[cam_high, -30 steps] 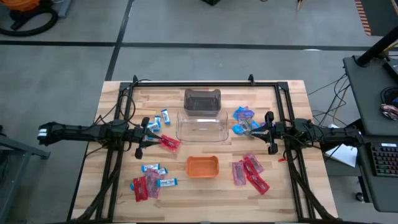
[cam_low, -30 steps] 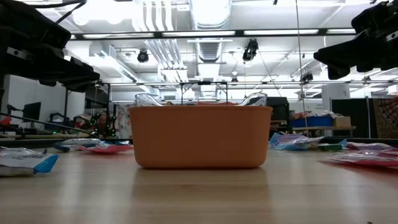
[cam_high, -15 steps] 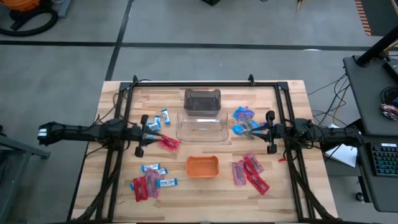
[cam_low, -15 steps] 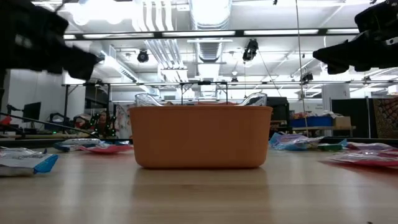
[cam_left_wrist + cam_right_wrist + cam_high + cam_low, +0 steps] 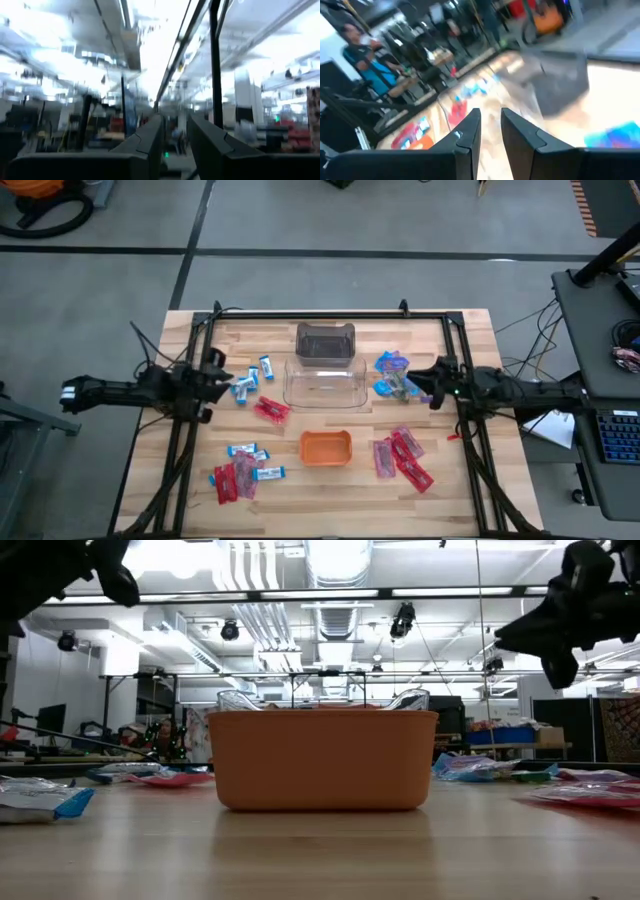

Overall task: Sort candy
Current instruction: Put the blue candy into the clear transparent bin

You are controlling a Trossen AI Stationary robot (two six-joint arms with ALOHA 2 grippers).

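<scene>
Scanning from the left, w/ the orange tray (image 5: 326, 447) as landmark: left gripper (image 5: 214, 370) hangs up-left of the tray, above the table (image 5: 190, 480); its wrist view looks out level at the room, fingers (image 5: 145, 142) nearly together w/ only a thin gap and nothing between them; so it's empty, near closed.

Candy, left side: blue-and-white bars (image 5: 253, 373) just beside that gripper, up-left of the tray; one red packet (image 5: 270, 410) between them and the tray; a mixed heap of red packets and bars (image 5: 240, 472) left of the tray, a bit toward the near edge.

Straight behind the tray: clear bin (image 5: 324, 381), then the dark-looking bin (image 5: 325, 340) beyond it; can't tell if anything's inside either.

Right side: red packets (image 5: 400, 456) just right of the tray; blue and purple crinkly wrappers (image 5: 392, 375) up-right of it, by the clear bin; right gripper (image 5: 432, 384) just beside those, fingers (image 5: 465, 135) close together w/ a narrow gap, empty.

Handling, as I judge it: featherlight, soft, crinkly film, prob. slippery; bars likely stiffer; best pinched across the middle of the body, not the loose wrapper ends; take loners first, since heaps overlap and may drag neighbours.
</scene>
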